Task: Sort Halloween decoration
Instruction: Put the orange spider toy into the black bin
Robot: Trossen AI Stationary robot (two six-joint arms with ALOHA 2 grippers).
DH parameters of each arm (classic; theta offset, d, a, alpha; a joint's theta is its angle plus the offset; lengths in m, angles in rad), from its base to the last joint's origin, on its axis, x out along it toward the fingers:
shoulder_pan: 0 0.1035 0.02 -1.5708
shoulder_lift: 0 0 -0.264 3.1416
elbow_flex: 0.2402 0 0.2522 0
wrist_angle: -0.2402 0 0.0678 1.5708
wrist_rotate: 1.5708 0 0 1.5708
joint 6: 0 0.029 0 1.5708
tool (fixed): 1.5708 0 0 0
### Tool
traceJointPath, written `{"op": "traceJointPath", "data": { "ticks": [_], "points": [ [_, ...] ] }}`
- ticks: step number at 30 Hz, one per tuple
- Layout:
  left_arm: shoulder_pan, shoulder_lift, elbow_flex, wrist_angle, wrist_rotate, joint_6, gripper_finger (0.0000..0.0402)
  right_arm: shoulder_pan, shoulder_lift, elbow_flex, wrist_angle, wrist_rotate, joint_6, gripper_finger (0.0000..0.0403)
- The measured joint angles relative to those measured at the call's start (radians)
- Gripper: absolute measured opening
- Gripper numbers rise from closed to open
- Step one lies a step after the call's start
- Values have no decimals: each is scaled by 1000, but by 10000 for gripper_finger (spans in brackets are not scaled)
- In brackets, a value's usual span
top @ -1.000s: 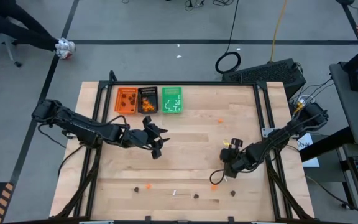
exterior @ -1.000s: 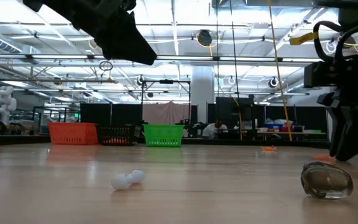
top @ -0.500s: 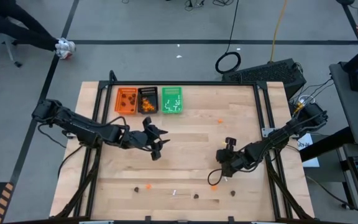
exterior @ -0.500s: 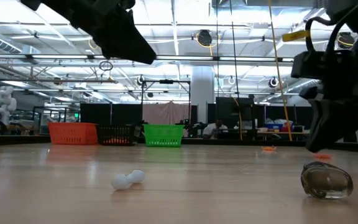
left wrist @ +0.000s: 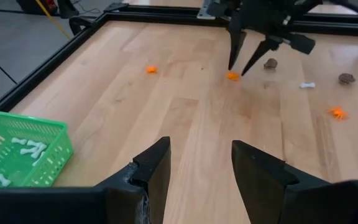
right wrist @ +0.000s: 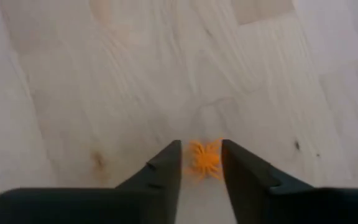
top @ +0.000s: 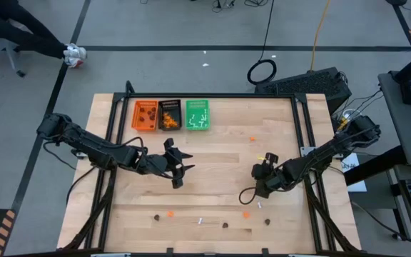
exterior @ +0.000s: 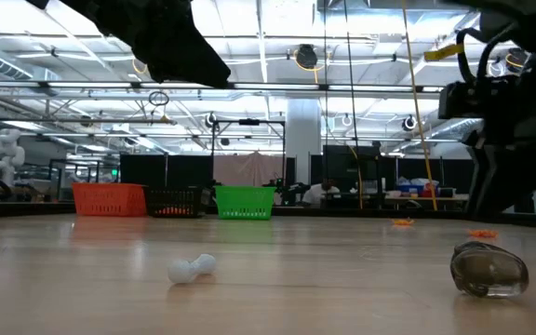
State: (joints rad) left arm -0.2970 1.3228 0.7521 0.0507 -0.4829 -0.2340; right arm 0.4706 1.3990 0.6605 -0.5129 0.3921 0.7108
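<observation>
Right gripper [top: 257,191] has shifted and lifted slightly since a second ago and still hangs over the orange spider [right wrist: 205,159], fingers slightly apart straddling it, nothing clamped; left gripper [top: 176,168] waits mid-table, jaws apart and empty, near the orange tray [top: 145,116], black tray [top: 170,114] and green tray [top: 198,115]. Judging by looks, the spider is featherlight, soft-legged plastic that will skid, so pinch across its body, not the legs. Right wrist view alone shows the straddle; low view, like the high and left wrist views, shows a white bone [exterior: 191,269] and a dark blob [exterior: 489,270] loose on the table [top: 220,164].
</observation>
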Motion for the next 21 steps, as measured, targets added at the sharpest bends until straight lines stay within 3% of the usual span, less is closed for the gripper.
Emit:
{"op": "traceJointPath", "data": {
  "ticks": [6,10,15,21],
  "points": [
    [0,0,0,10,-12,2,170,-10,21,0,-12,-4,-2,180],
    [0,0,0,13,-12,3,170,-20,53,0,-13,-49,3,194],
    [0,0,0,15,-12,3,170,-32,85,4,-3,-56,-11,160],
    [0,0,0,15,-12,2,170,-32,85,3,-4,-66,-16,68]
  ]
}}
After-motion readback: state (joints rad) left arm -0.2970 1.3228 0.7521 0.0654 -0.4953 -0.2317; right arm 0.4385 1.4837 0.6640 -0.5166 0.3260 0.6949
